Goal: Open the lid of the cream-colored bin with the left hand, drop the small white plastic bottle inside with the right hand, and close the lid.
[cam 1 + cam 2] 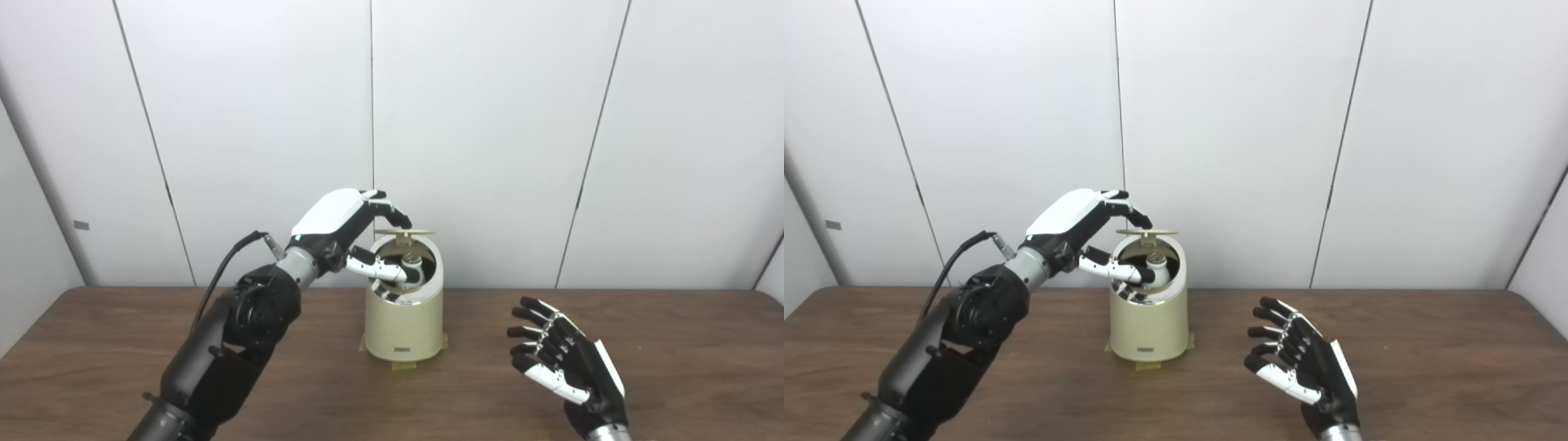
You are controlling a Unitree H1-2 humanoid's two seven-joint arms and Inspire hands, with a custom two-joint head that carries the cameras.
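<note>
The cream-colored bin [404, 324] stands at the middle of the table. Its round lid [411, 233] is tipped up and shows edge-on as a thin disc above the open top. Inside the opening the small white plastic bottle [414, 269] with a grey cap shows. My left hand [343, 223] hovers over the bin's left rim. Its curled fingers reach just above the lid's middle, and its thumb lies across the opening in front of the bottle, gripping nothing. To the right of the bin, my right hand [566, 361] is low over the table, open and empty with fingers spread.
The brown wooden table [122, 331] stretches to both sides of the bin. Strips of tape [403, 366] hold the bin's base to the tabletop. White wall panels stand close behind the table's far edge. My left forearm and its cable cross the left front area.
</note>
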